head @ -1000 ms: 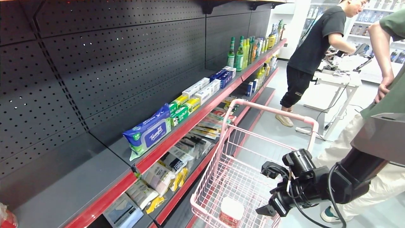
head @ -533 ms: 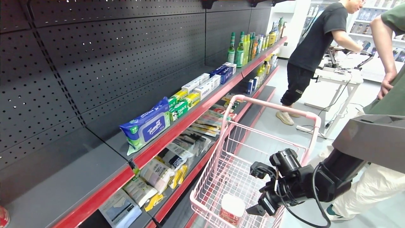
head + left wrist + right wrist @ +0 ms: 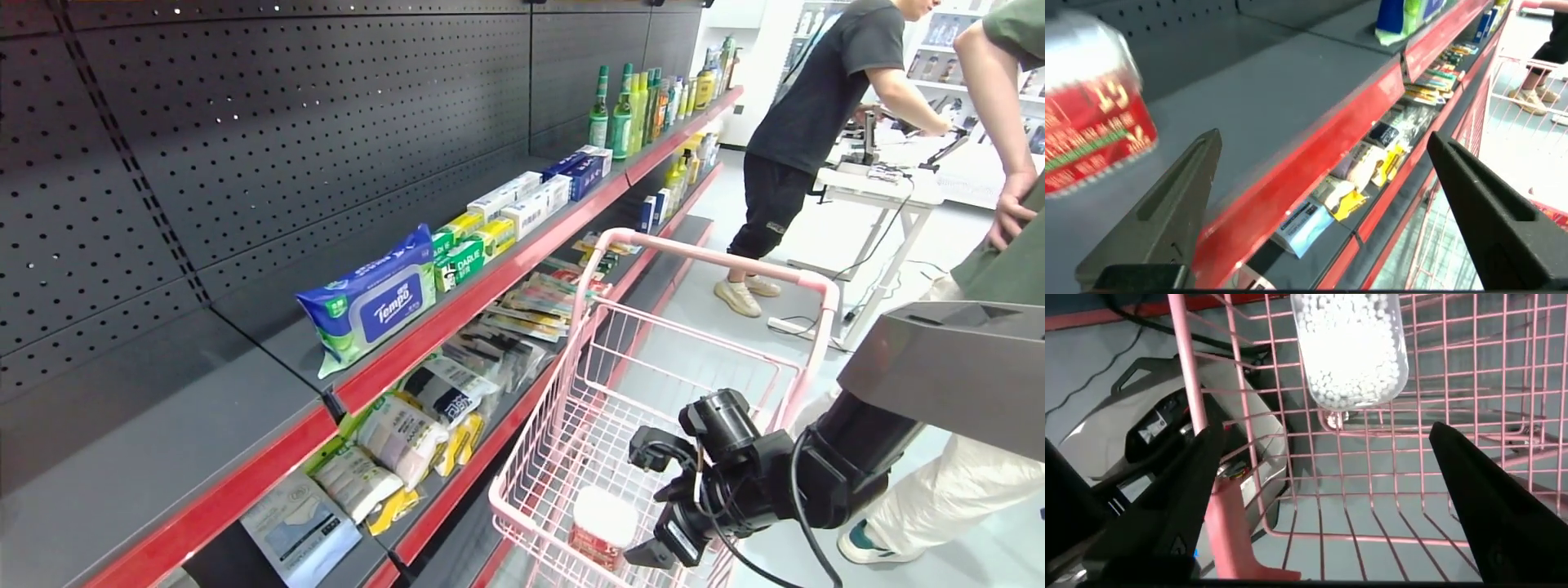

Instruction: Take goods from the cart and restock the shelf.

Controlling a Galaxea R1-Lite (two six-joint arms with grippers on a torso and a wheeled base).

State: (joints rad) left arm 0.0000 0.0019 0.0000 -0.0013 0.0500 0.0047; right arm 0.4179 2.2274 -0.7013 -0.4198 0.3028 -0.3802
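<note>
1. Pink wire cart (image 3: 710, 260) held the white-capped jar (image 3: 602, 523); the right gripper (image 3: 653, 554), jaws apart, had edged closer, just beside it.
2. Left gripper (image 3: 1323, 204) hung spread over the shelf (image 3: 188, 445).
3. Grasping the jar looked imminent.

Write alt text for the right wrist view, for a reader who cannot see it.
The right gripper, open wide, points at a clear container of white beads sitting in the pink wire cart. Grey floor shows through the cart's mesh.
</note>
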